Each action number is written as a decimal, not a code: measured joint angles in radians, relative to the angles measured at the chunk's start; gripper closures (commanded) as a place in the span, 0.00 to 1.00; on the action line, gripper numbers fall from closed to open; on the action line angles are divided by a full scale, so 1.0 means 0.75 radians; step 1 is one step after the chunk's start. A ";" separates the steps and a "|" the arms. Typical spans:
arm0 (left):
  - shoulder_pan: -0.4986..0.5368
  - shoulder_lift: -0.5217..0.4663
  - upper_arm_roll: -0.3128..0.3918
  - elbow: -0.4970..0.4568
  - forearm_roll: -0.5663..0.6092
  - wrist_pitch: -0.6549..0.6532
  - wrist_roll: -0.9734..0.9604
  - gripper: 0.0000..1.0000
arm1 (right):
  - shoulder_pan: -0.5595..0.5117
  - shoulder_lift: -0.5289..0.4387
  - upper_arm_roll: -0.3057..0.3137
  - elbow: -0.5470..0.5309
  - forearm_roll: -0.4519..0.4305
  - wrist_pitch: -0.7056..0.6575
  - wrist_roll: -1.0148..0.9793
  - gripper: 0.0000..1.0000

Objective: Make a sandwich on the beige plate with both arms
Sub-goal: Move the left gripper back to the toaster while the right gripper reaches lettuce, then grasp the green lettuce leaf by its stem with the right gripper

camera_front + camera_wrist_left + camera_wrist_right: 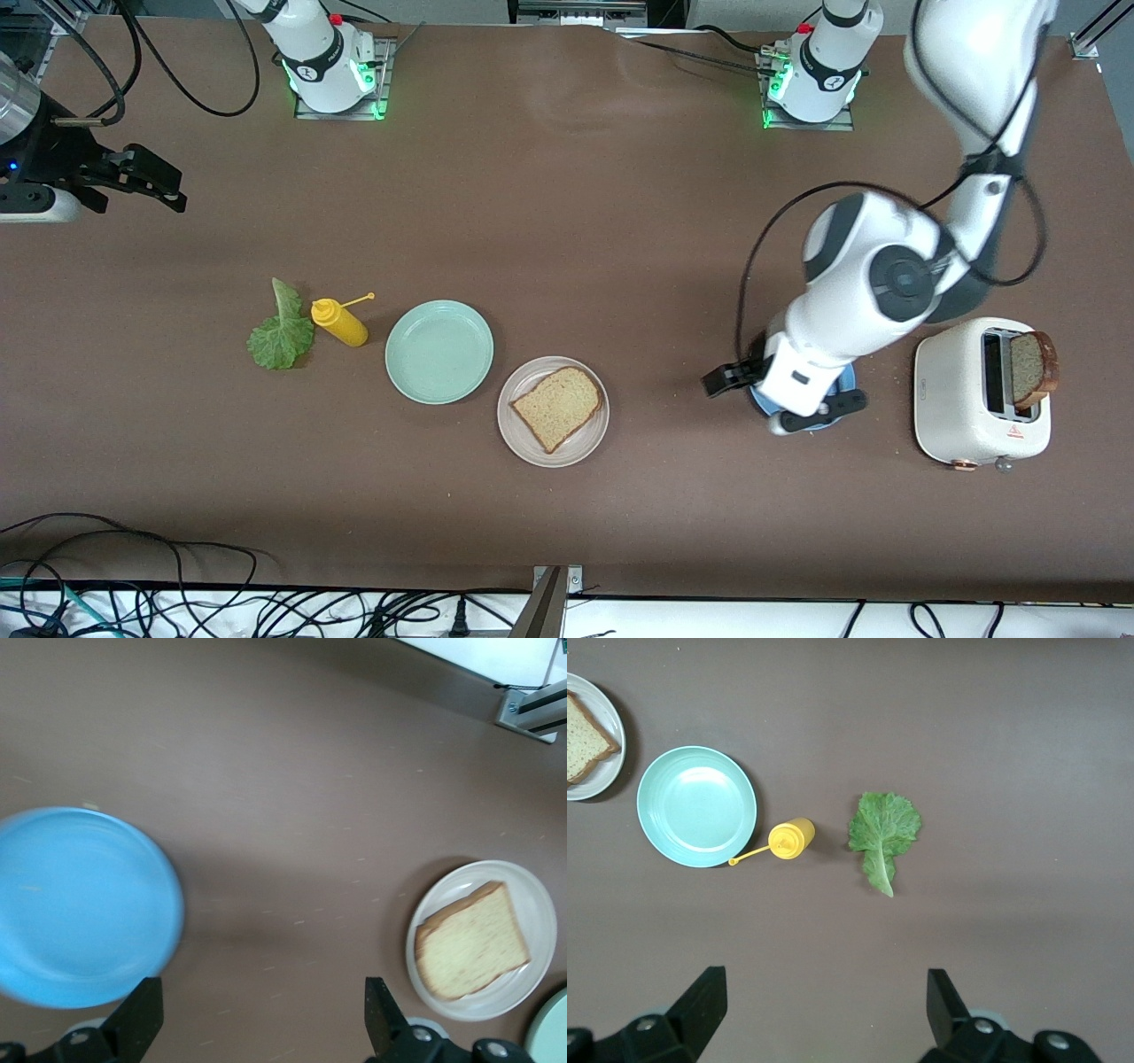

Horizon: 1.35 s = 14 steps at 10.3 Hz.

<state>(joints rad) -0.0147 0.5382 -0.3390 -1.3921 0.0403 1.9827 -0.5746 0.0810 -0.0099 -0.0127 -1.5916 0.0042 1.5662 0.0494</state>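
In the front view, one bread slice (557, 408) was seen lying flat on the beige plate (523, 436), near the middle of the table. A mint-green plate (439, 351) was seen just beside it, with nothing in it. A yellow squeeze bottle (339, 322) and a lettuce leaf (282, 334) were lying toward the right arm's end. A second bread slice (1032, 367) was seen standing up in a slot of the white toaster (961, 399). The left gripper (784, 399) was held over a blue plate (844, 379), fingers spread and holding nothing. The right gripper (151, 182) was waiting up high at the right arm's end of the table, its fingers spread too.

In the left wrist view, the blue plate (80, 904) was seen bare. The beige plate (540, 912) with its slice (469, 943) was well apart from it.

In the right wrist view, the leaf (883, 831), the bottle (788, 839) and the green plate (696, 806) were seen in a row.

The bread is judged to be light and soft, so it is best pinched gently at the crust. The leaf is judged to be thin and floppy; its stem looks best to grab.
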 measured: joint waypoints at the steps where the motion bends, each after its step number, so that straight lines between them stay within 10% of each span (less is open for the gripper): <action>1: 0.053 -0.056 0.002 0.000 0.011 -0.075 0.108 0.00 | 0.000 0.000 0.000 0.000 0.000 0.000 0.003 0.00; 8: 0.320 -0.186 0.001 -0.001 0.165 -0.276 0.654 0.00 | -0.001 0.071 -0.005 -0.058 0.011 0.009 0.009 0.00; 14: 0.388 -0.200 -0.002 -0.021 0.097 -0.318 0.726 0.00 | -0.014 0.223 -0.055 -0.547 0.011 0.545 -0.080 0.00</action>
<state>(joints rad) 0.2766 0.3883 -0.3406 -1.4082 0.1128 1.7444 -0.0299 0.0702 0.1573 -0.0536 -2.0019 0.0123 1.9751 -0.0106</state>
